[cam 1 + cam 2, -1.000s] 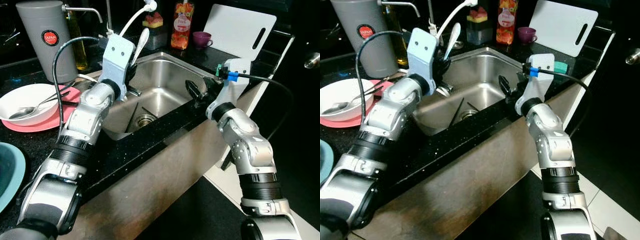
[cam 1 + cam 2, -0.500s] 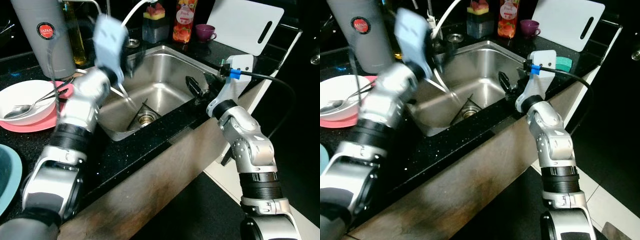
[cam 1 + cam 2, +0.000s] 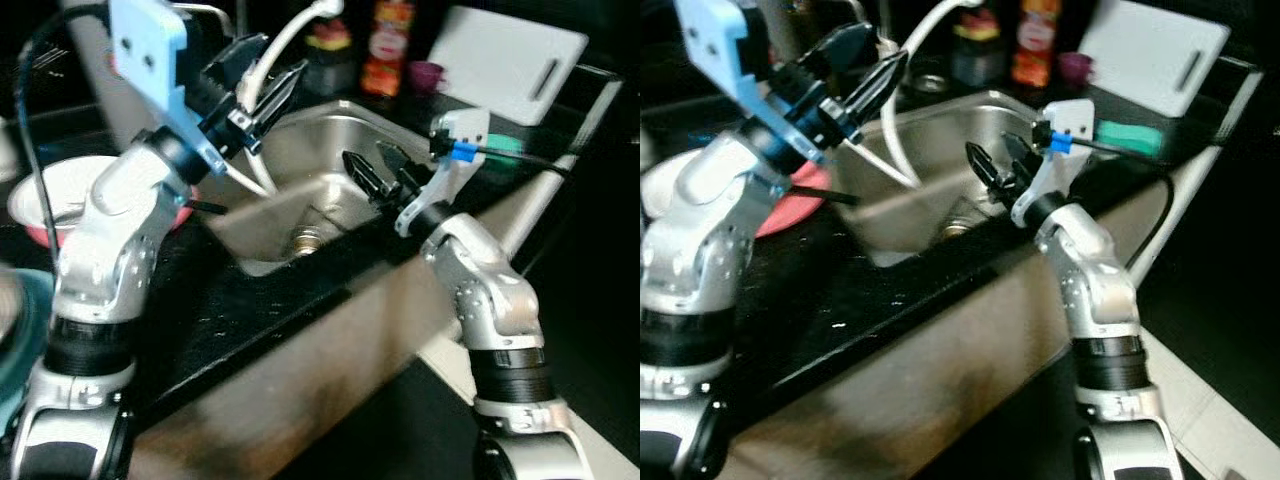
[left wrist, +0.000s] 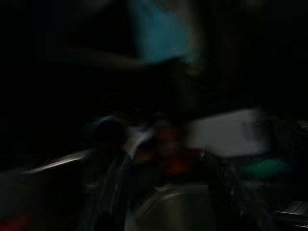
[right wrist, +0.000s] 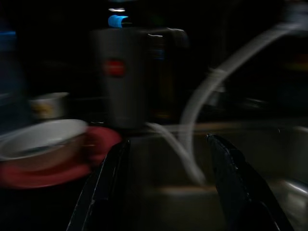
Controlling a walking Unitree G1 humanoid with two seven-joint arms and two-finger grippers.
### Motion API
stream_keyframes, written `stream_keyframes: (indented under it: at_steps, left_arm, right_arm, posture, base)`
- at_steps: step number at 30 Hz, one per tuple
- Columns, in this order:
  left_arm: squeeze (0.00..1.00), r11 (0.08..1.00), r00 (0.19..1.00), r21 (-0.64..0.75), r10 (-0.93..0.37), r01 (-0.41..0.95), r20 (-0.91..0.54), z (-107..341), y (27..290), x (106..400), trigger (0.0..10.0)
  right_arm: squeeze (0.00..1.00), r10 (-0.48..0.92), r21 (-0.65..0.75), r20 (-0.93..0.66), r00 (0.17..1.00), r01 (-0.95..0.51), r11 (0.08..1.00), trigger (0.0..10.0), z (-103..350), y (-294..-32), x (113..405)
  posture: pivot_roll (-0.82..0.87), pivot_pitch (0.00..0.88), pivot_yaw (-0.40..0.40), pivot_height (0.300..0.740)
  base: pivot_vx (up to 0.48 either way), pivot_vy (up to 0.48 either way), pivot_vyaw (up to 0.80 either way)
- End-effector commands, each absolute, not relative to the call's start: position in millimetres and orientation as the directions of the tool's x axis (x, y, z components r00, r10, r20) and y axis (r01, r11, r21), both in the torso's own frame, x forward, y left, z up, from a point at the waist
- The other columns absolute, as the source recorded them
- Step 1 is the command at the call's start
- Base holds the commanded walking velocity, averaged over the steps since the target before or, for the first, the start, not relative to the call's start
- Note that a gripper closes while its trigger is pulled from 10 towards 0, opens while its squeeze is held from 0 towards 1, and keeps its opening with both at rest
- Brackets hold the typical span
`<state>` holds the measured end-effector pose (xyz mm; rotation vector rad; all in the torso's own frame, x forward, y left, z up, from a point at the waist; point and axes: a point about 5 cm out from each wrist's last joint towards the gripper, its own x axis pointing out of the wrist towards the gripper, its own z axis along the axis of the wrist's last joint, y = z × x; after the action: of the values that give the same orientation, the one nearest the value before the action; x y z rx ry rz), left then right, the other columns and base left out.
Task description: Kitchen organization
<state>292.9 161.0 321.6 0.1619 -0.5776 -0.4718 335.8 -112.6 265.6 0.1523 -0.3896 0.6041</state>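
Observation:
My left gripper (image 3: 262, 72) is raised above the left rim of the steel sink (image 3: 335, 115), fingers spread and pointing toward the white curved faucet hose (image 3: 285, 45). A white tube (image 3: 245, 178) slants below it against the sink's near-left wall, apart from the fingers. My right gripper (image 3: 378, 172) hovers over the sink's right side, open and holding nothing. In the right wrist view its fingers (image 5: 108, 173) frame the sink and the faucet hose. The left wrist view is dark and blurred.
A white bowl (image 3: 50, 195) on a red plate (image 3: 790, 210) sits left of the sink, a teal plate (image 3: 18, 320) nearer me. A grey canister (image 5: 125, 77), a bottle (image 3: 382, 45), a white cutting board (image 3: 510, 60) and a green sponge (image 3: 1130, 135) line the back.
The left arm rose; its fingers now stand apart without the spoon. The right gripper edged further over the sink. The camera shifted.

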Motion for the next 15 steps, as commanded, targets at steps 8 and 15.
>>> stream_keyframes:
  at_steps: [8, 15]
  left_arm:
    - [0.0, 0.964, 0.859, 0.194, -0.25, 0.18, 0.446, 300.8, 191.1, 265.5, 10.0]
    - [0.0, 0.94, 0.845, -0.014, -0.3, 0.341, 0.443, 277.0, 175.0, 234.3, 10.0]
  right_arm:
    - [0.0, 0.629, -0.013, 0.444, 0.639, -0.697, 0.717, 10.0, 274.4, -97.6, 330.0]
    - [0.0, 0.674, -0.031, 0.447, 0.588, -0.743, 0.669, 10.0, 277.1, -88.9, 332.1]
  posture:
    - [0.19, 0.0, -0.081, 0.74]
    - [0.22, 0.0, -0.104, 0.74]
  base:
    - [0.0, 0.0, 0.79]
    - [0.0, 0.0, 0.79]
